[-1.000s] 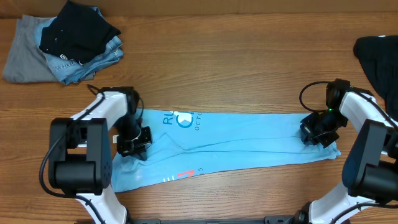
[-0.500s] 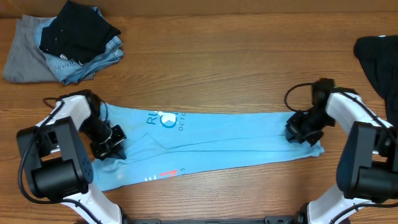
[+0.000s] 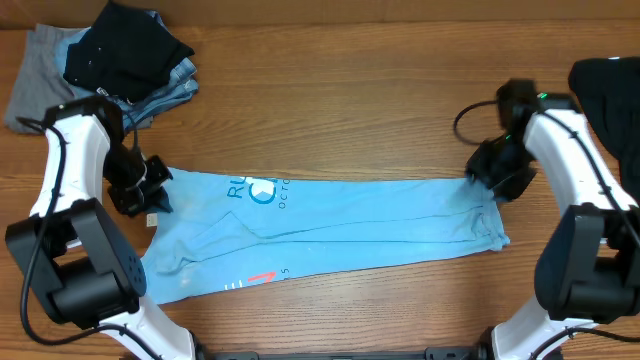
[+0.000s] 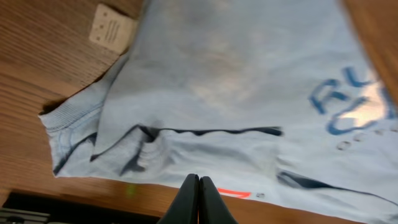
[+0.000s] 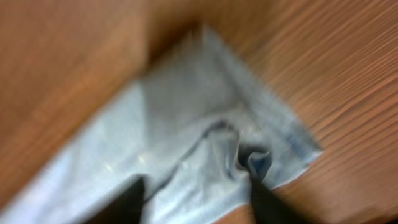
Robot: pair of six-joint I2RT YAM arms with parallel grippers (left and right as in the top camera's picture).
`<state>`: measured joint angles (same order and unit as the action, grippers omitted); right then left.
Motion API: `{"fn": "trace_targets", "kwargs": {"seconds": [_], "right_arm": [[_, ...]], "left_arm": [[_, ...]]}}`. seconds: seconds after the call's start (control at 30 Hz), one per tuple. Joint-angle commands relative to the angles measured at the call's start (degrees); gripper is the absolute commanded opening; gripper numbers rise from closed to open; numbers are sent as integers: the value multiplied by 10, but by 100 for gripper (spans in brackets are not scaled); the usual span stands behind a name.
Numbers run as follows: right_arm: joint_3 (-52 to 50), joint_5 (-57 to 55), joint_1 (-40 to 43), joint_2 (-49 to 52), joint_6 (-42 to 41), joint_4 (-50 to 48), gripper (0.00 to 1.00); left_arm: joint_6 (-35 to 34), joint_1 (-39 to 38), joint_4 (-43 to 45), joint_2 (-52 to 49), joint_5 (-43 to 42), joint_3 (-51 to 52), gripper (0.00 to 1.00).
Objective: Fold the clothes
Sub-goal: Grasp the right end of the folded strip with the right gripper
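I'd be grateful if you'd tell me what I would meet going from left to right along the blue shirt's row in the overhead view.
left fingers → blue T-shirt → right fingers → black garment

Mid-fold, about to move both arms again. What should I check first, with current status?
1. T-shirt lies as one long strip: ok.
2. Left gripper empty: ok, jaws shut, no cloth seen between them.
3. Right gripper ready to grasp: ok, jaws open over the corner.
4. That corner flat: not ok, bunched.
5. Clothes pile apart from the T-shirt: ok.
6. Tag by the left edge attached to the T-shirt: cannot tell.
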<state>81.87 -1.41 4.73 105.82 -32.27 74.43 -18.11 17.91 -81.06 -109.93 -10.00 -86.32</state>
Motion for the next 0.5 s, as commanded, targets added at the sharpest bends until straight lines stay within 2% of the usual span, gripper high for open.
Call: {"fn": "trace_targets", "kwargs": {"seconds": [0.0, 0.1, 0.13, 0.17, 0.2, 0.23, 0.27, 0.37, 0.47], "right_arm": [[29, -36, 40, -6, 2, -5, 100], [14, -37, 84, -3, 3, -23, 100], [7, -36, 95, -3, 7, -30, 100], [0, -33, 104, -3, 11, -36, 100], [-10, -25, 116, -3, 17, -42, 100], [-21, -8, 125, -3, 32, -50, 100], [-35, 23, 134, -3, 59, -62, 100], [-75, 124, 144, -3, 146, -97, 100], [-116, 153, 142, -3, 162, -124, 100]], "left_arm": [[-5, -22, -11, 52, -54, -36, 5], [17, -47, -10, 70, -109, -36, 15], [21, -56, -9, 70, -115, -36, 25], [21, -66, -8, 70, -117, -36, 41], [21, -78, -4, 69, -116, -34, 62], [24, -89, 1, 68, -117, -32, 96], [26, -102, 8, 68, -116, -28, 100], [27, -135, 26, 67, -114, -25, 100], [27, -162, 43, 65, -113, -25, 100]]}}
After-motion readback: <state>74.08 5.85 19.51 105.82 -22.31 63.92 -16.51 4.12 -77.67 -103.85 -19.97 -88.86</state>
